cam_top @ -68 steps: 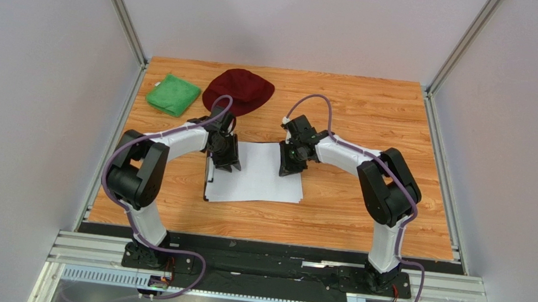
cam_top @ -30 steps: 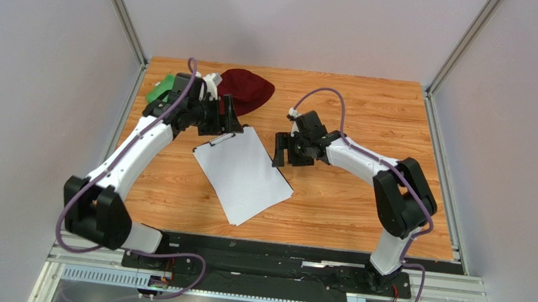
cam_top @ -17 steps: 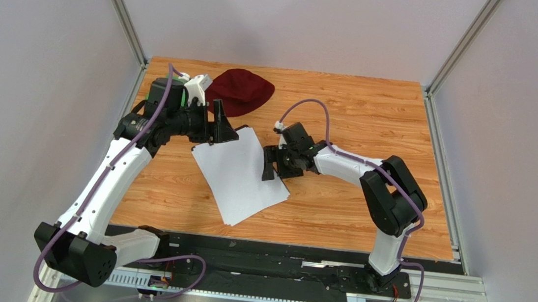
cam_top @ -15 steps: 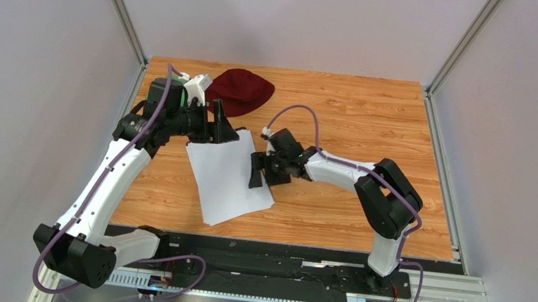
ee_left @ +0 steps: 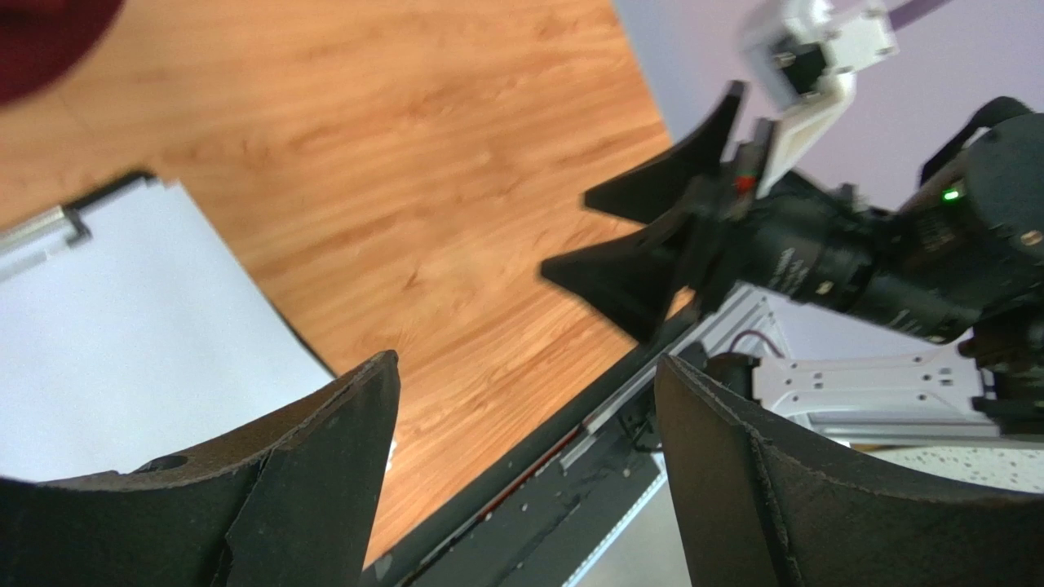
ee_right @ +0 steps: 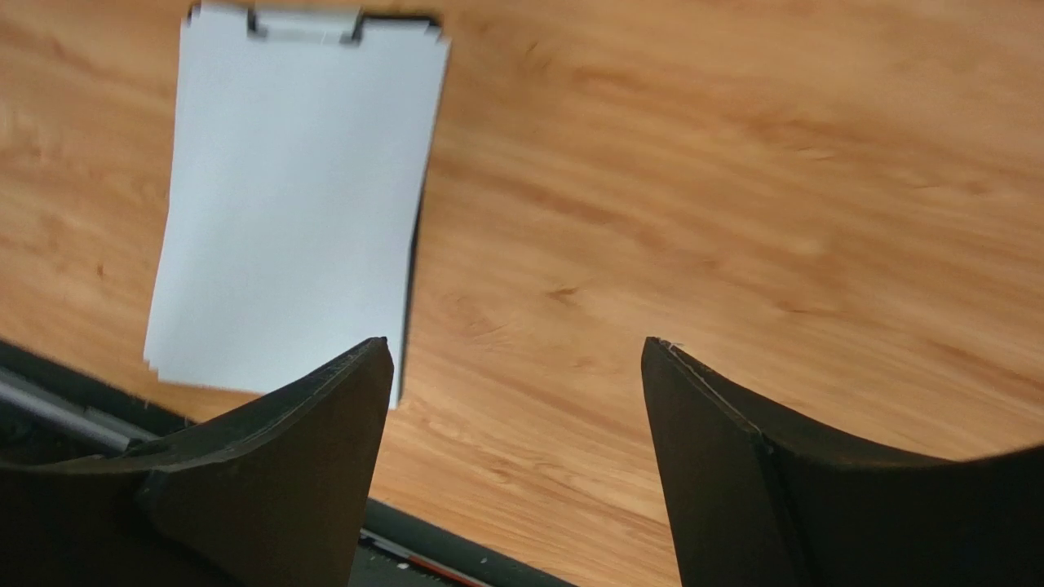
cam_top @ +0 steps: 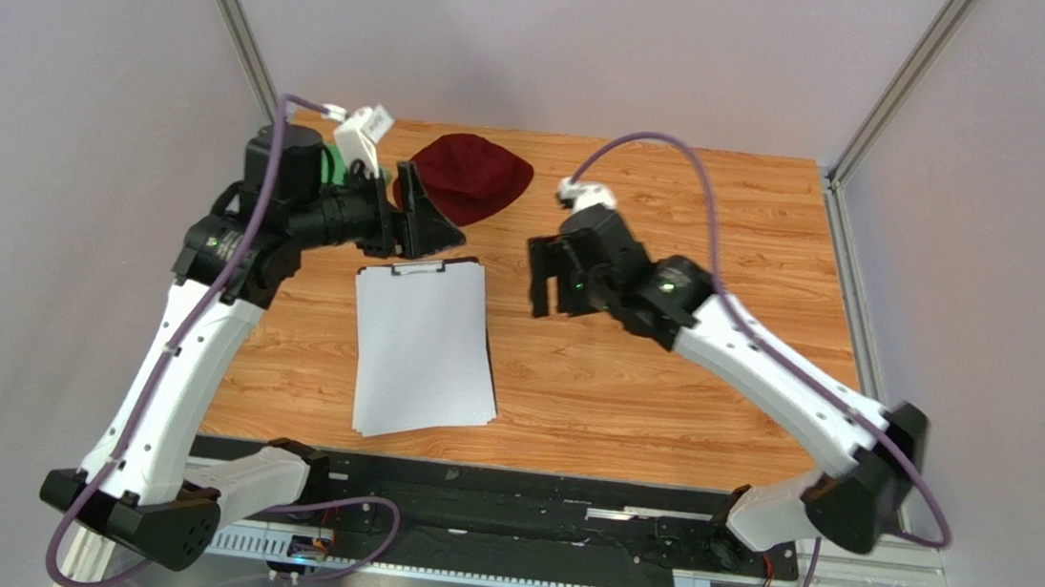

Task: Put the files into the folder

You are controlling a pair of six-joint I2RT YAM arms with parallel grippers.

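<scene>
white files square in folder | left tool, right tool apart, clear of edges

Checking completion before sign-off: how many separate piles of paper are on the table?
1. The paper stack lies on the clipboard, top edge under the clip, left of centre between the arms. The left arm may hide table behind it.

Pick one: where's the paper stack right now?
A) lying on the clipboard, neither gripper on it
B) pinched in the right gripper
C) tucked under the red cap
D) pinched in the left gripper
A: the sheets lie flat on the clipboard with their top edge under the silver clip, and the left gripper and right gripper are both open and off them.
</scene>
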